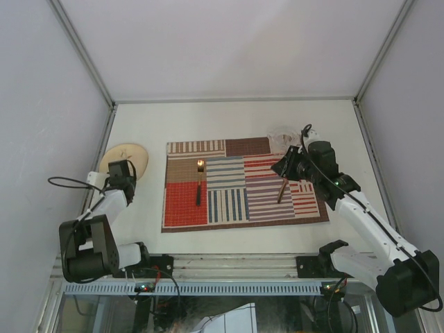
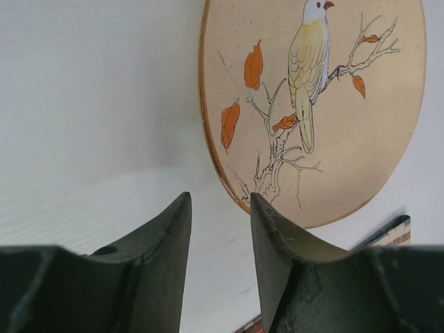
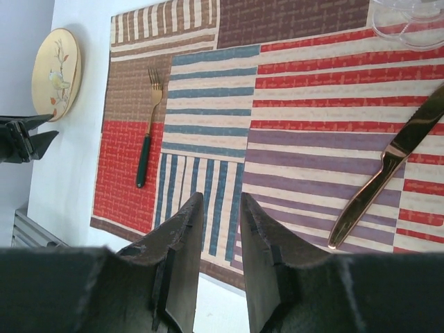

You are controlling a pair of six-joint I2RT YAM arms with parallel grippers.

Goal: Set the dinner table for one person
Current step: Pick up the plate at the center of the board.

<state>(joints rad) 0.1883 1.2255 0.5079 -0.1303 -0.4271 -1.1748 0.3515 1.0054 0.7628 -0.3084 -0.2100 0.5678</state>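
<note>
The white dinner table (image 1: 229,118) carries a striped patchwork placemat (image 1: 229,182). A gold fork with a dark green handle (image 1: 199,182) lies on the mat's left part, and a copper knife (image 1: 282,190) lies on its right part. A beige plate with a bird painting (image 1: 132,154) lies on the table left of the mat. My left gripper (image 1: 123,175) is open and empty at the plate's near edge, and the plate (image 2: 326,104) fills its wrist view just past the fingertips. My right gripper (image 1: 283,166) is open and empty above the mat's right side, near the knife (image 3: 388,163).
A clear glass (image 1: 281,135) stands at the mat's far right corner and also shows in the right wrist view (image 3: 409,21). Grey walls and aluminium rails close in the table on three sides. The fork (image 3: 148,125) and the plate (image 3: 57,73) show in the right wrist view.
</note>
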